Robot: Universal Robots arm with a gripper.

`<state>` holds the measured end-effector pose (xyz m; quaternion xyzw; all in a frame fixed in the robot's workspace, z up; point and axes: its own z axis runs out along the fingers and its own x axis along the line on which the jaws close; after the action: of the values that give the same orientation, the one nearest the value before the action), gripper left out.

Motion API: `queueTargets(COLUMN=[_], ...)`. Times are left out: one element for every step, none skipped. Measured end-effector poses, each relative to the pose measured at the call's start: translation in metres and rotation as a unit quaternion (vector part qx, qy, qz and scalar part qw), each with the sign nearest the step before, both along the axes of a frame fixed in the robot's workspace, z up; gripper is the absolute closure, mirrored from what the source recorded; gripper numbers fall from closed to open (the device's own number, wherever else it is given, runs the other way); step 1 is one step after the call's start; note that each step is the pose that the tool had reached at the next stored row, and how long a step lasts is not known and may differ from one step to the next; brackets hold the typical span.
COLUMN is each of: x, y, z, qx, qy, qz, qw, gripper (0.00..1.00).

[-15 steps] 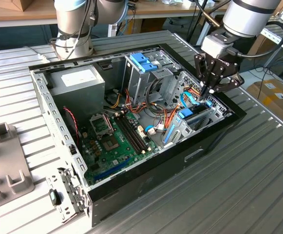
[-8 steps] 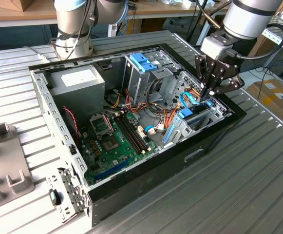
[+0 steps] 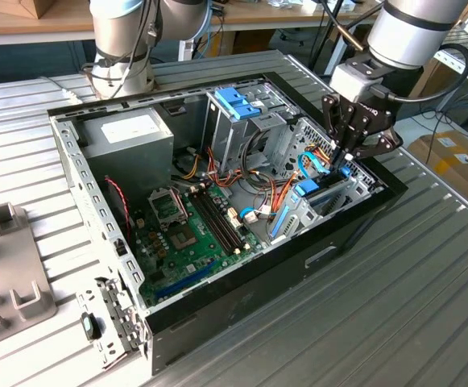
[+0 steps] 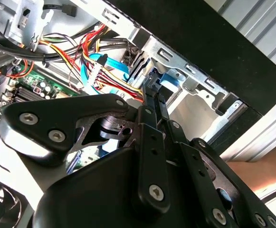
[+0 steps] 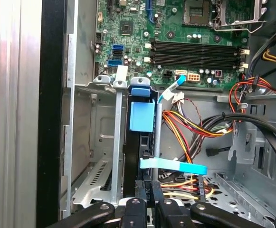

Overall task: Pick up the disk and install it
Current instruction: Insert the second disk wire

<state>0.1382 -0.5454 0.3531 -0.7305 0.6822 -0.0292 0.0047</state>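
While lowered into the computer case (image 3: 217, 314), gripper (image 3: 348, 155) fingers clenched on the disk (image 5: 140, 142), standing on edge in its bay; possible jam if tilted against blue cable (image 5: 176, 166).

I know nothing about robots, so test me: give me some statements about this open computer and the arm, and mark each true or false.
1. The gripper is down inside the computer case. True.
2. The disk lies out on the table beside the case. False: it stands on edge in a metal bay within the case.
3. The case's side is open, showing the green motherboard. True.
4. The gripper hangs over the grey power supply box. False: it is at the case's opposite end, by the disk bay.
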Motion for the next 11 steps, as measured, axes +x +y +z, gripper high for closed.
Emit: queueTargets(x=[0.0, -0.0001, -0.0001, -0.0002, -0.0008, -0.0009, -0.0009, -0.0009, -0.0009, -0.001, -0.0013], y=[0.0, 0.0, 0.0, 0.0, 0.0, 0.0, 0.0, 0.0, 0.0, 0.0, 0.0], z=[0.0, 0.0, -0.0001, -0.0001, -0.0002, -0.0002, -0.0002, -0.0001, -0.0001, -0.0001, -0.0002], qx=[0.0, 0.0, 0.0, 0.0001, 0.0002, 0.0002, 0.0001, 0.0, 0.0001, 0.0, 0.0001], qy=[0.0, 0.0, 0.0, 0.0, 0.0, 0.0, 0.0, 0.0, 0.0, 0.0, 0.0], qz=[0.0, 0.0, 0.0, 0.0, 0.0, 0.0, 0.0, 0.0, 0.0, 0.0, 0.0], qw=[1.0, 1.0, 1.0, 1.0, 1.0, 1.0, 1.0, 1.0, 1.0, 1.0, 1.0], gripper=[0.84, 0.84, 0.84, 0.84, 0.84, 0.84, 0.84, 0.84, 0.84, 0.84, 0.84])
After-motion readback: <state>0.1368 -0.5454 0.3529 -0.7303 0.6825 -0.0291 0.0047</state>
